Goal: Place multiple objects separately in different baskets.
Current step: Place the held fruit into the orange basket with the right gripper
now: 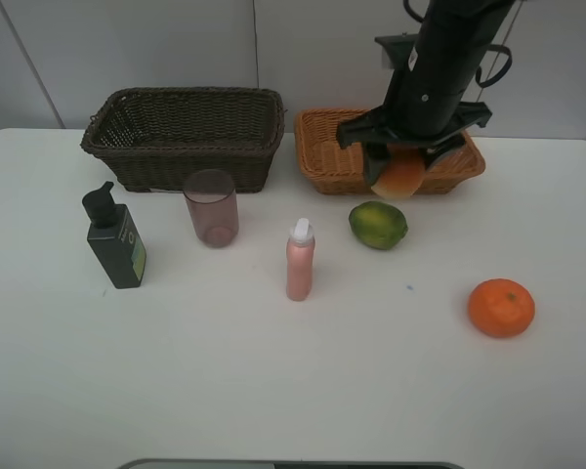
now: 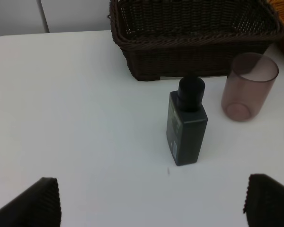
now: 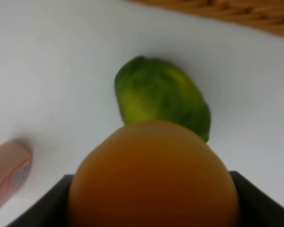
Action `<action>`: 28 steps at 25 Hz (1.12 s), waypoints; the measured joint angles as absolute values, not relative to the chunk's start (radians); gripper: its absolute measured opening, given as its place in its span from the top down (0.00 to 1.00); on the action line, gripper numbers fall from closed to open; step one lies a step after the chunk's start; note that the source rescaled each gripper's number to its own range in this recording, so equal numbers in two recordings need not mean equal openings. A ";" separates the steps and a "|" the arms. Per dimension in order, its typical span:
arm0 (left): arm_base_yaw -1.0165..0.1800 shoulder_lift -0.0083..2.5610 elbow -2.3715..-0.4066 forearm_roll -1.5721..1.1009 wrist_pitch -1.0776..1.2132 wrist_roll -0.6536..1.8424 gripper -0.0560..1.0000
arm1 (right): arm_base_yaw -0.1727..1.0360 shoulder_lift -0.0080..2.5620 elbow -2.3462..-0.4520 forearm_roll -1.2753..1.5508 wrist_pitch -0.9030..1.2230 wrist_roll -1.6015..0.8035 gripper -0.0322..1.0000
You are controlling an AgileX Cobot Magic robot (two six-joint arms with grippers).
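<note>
My right gripper (image 1: 402, 166) is shut on the red-orange round fruit (image 1: 399, 177) and holds it in the air at the front edge of the light orange-brown basket (image 1: 334, 154); the fruit fills the lower middle of the right wrist view (image 3: 154, 177). The green fruit (image 1: 378, 224) lies on the table just below it and shows in the right wrist view (image 3: 161, 97). The orange (image 1: 501, 307) lies at the right. The pink bottle (image 1: 300, 260), the pinkish cup (image 1: 212, 207) and the dark green pump bottle (image 1: 114, 237) stand in front of the dark brown basket (image 1: 181, 135). My left gripper (image 2: 151, 201) is open, its fingertips (image 2: 33, 203) short of the pump bottle (image 2: 186, 124).
The white table (image 1: 273, 381) has its near edge at the bottom of the high view. A white wall stands behind both baskets. The cup (image 2: 248, 86) stands next to the dark basket (image 2: 194, 40) in the left wrist view.
</note>
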State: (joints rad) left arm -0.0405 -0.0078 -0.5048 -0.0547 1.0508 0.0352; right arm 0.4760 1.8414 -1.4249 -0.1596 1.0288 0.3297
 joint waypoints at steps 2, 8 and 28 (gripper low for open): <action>-0.041 -0.008 -0.505 -0.055 1.051 0.035 0.00 | 0.440 1.883 -1.478 -0.160 1.029 0.309 0.97; -0.041 -0.008 -0.505 -0.055 1.051 0.035 0.00 | 0.386 2.052 -1.689 -0.164 1.029 0.253 0.97; -0.041 -0.008 -0.505 -0.055 1.051 0.035 0.00 | 0.316 2.346 -1.905 -0.182 0.823 0.234 0.47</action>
State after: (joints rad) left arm -0.0405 -0.0078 -0.5048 -0.0547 1.0508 0.0352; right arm 0.3164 2.3458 -1.9047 -0.1822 0.8233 0.2345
